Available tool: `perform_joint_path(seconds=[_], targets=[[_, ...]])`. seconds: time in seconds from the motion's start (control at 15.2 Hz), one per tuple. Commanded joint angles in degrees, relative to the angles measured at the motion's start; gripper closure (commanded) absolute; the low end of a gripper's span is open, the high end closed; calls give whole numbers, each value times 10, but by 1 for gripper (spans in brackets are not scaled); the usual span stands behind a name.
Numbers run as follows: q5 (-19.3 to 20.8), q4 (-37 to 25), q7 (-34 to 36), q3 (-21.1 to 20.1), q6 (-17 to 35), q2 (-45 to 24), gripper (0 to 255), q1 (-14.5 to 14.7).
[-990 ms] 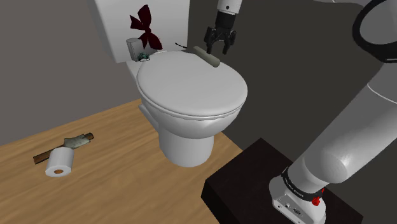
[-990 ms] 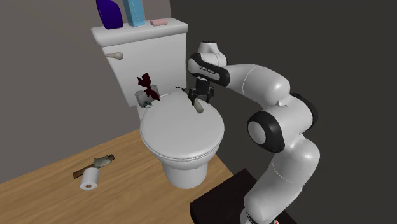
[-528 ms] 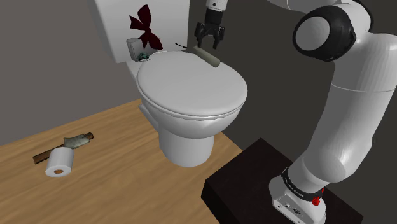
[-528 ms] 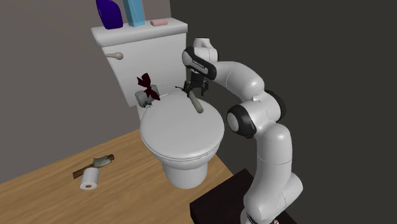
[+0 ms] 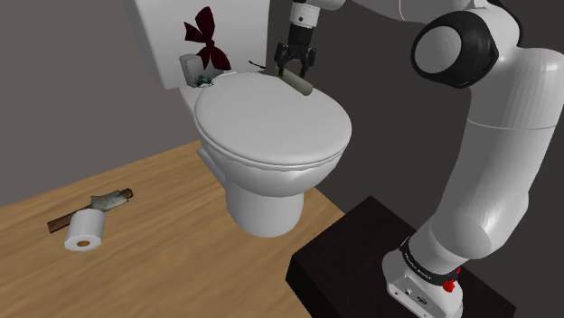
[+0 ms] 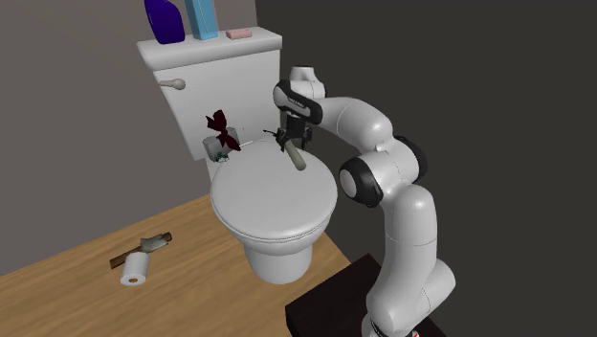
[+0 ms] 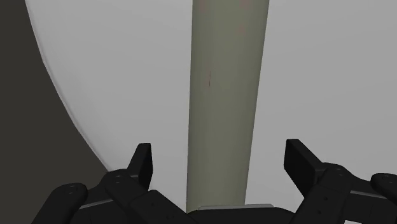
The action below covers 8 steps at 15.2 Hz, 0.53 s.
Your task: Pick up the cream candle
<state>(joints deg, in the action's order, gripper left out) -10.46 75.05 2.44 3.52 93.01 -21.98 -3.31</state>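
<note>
Bathroom, white toilet lid point(image 5: 271, 126); greyish candle point(image 5: 303, 86) lies flat at its rear edge, upper centre of shoulder view; gripper point(image 5: 294, 72) spread, straddling it untouched; lower slightly, centre, close across width.

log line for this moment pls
gripper: open, straddling candle | candle: lying on toilet lid, not clasped | phase: pre-grasp

White arm point(image 5: 493, 154) outstretched, tool point(image 7: 221, 158) downward, fingers point(image 7: 143, 167) apart.
</note>
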Motion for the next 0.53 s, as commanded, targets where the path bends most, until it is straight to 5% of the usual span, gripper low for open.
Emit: perform_joint_path(seconds=[0.0,0.07,0.46], targets=[[0,7,0,0,7,0,0,1],[0,7,0,0,7,1,255,1],[0,6,1,0,6,0,255,1]])
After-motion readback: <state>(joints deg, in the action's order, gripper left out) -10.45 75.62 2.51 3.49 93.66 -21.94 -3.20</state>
